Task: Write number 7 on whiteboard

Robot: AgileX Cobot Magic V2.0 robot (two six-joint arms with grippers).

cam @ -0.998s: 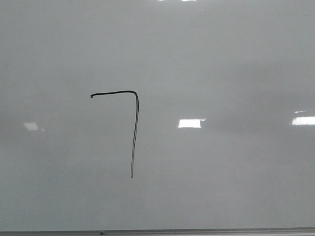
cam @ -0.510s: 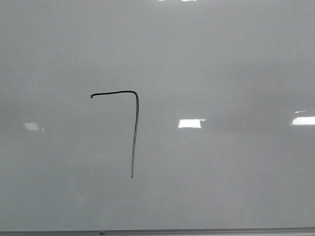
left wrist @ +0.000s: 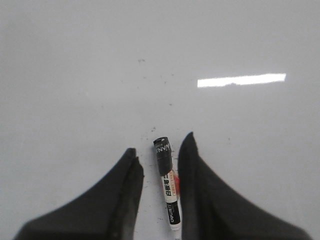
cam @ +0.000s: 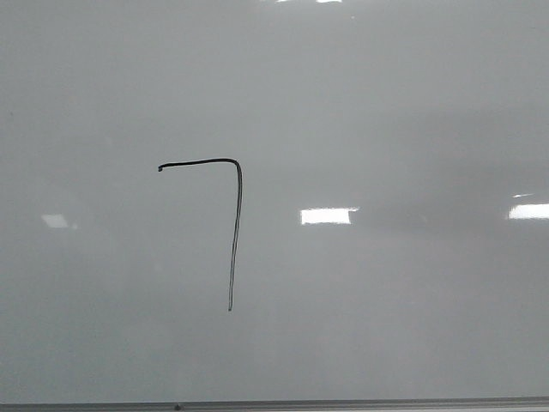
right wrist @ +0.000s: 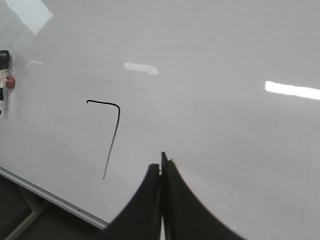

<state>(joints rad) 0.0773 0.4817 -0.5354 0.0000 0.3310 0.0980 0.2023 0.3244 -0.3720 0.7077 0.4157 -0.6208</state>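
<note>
Left tool [left wrist: 159, 159]: two dark fingers spread apart, released, gripping nothing. A marker [left wrist: 167, 187] lies flat on the whiteboard [left wrist: 75, 75] in the gap between them, black cap pointing away from the wrist, white printed barrel running back toward it, a red patch on its side. The marker sits closer to one finger; whether it touches that finger cannot be told.

Right tool [right wrist: 161, 167]: two dark fingers pressed together, clenched on nothing, poised over the whiteboard [right wrist: 225, 50], near the lower end of the number 7 [right wrist: 114, 131] and apart from it.

Number 7 [cam: 236, 232]: thin black line on the whiteboard [cam: 412, 112]. Short horizontal top stroke, rounded corner, long nearly vertical downstroke that thins toward its end. In the front view it lies left of the board's middle, its foot above the grey edge strip [cam: 343, 403].

Marker, right wrist view [right wrist: 4, 75]: at the frame edge, well apart from the number 7, on the side where its top stroke begins.

Whiteboard surface: glossy pale grey, with bright rectangular glare patches [cam: 328, 216] beside the number 7.
</note>
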